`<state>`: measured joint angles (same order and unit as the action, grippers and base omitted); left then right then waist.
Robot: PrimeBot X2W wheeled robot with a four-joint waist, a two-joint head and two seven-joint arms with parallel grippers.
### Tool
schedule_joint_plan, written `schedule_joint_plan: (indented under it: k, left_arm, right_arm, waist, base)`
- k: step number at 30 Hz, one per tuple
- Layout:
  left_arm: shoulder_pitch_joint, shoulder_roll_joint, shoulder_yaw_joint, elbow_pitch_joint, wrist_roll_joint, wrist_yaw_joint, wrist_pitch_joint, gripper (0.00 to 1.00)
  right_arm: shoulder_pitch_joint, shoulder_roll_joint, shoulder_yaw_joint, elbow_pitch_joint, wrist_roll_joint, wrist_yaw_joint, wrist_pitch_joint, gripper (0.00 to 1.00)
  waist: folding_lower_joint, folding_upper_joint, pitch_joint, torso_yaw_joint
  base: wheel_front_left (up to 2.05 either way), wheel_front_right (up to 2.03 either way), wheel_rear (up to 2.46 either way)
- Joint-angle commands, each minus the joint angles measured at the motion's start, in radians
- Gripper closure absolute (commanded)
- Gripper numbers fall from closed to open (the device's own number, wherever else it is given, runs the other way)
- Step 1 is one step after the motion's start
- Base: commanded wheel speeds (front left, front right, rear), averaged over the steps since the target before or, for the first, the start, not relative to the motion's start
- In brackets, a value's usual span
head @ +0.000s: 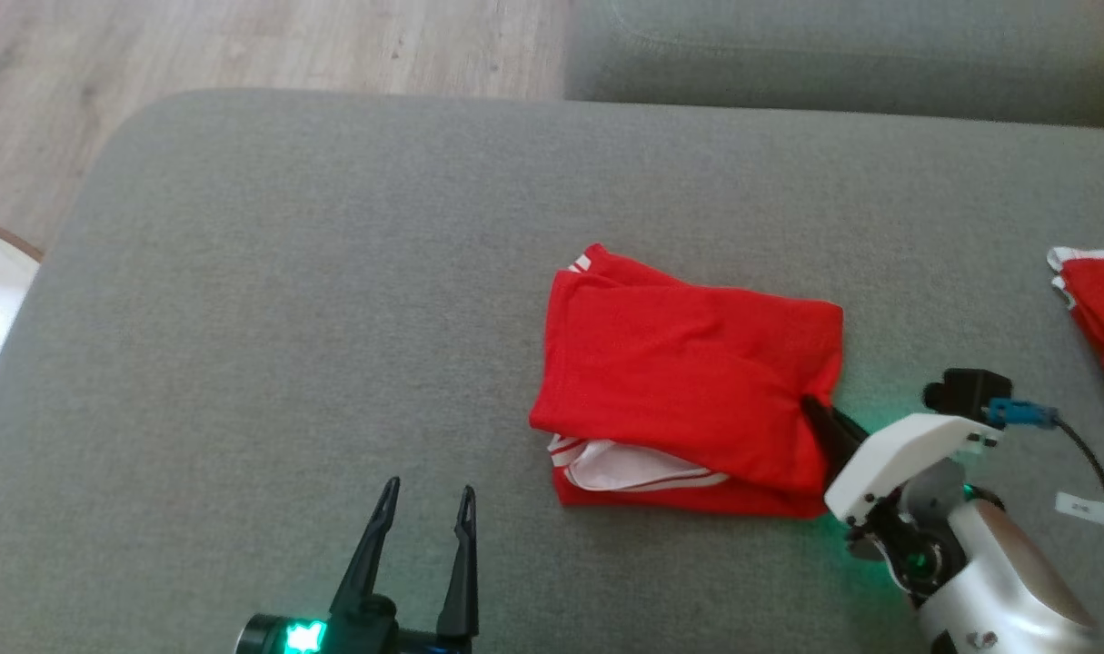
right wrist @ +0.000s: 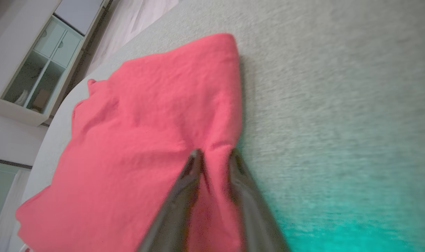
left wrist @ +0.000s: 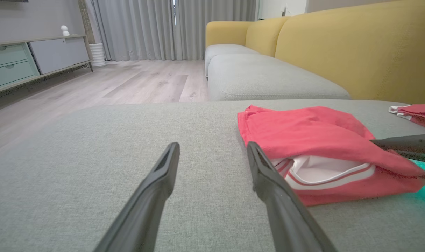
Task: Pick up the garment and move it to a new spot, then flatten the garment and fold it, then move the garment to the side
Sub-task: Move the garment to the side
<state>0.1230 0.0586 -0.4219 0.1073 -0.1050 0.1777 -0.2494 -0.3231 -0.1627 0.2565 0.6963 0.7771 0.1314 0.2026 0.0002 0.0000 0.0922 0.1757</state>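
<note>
**Right gripper pinches the folded red garment for the move aside**

The white-trimmed red garment lies folded in a compact stack, mid-right on the grey cushion. The right gripper's jaws are narrow on the stack's right edge with fabric bunched between them, likely to carry it sideways in one piece. The left gripper hovers apart from the cloth, jaws wide. A second red piece lies far right.
</note>
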Motion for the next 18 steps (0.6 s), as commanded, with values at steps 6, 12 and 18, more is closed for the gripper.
schedule_joint_plan:
  k: [6, 12, 18]
  left_arm:
    - [-0.071, -0.008, 0.011, -0.055, -0.023, 0.003, -0.012, 0.00]
    - [-0.124, -0.008, 0.004, -0.082, -0.043, 0.010, -0.012, 0.00]
    - [-0.186, -0.008, -0.013, -0.101, -0.050, 0.003, -0.012, 0.00]
  right_arm:
    - [-0.062, -0.138, 0.097, -0.075, -0.059, -0.001, -0.067, 1.00]
    - [-0.155, -0.331, 0.100, -0.141, -0.106, -0.001, -0.052, 1.00]
    - [-0.242, -0.550, 0.065, -0.219, -0.132, -0.001, 0.011, 1.00]
  waist:
    - [-0.0002, 0.0000, 0.056, -0.070]
    - [-0.0002, 0.0000, 0.124, -0.148]
    - [-0.0002, 0.0000, 0.200, -0.200]
  base:
    - [0.00, 0.00, 0.00]
    - [0.00, 0.00, 0.00]
    - [0.00, 0.00, 0.00]
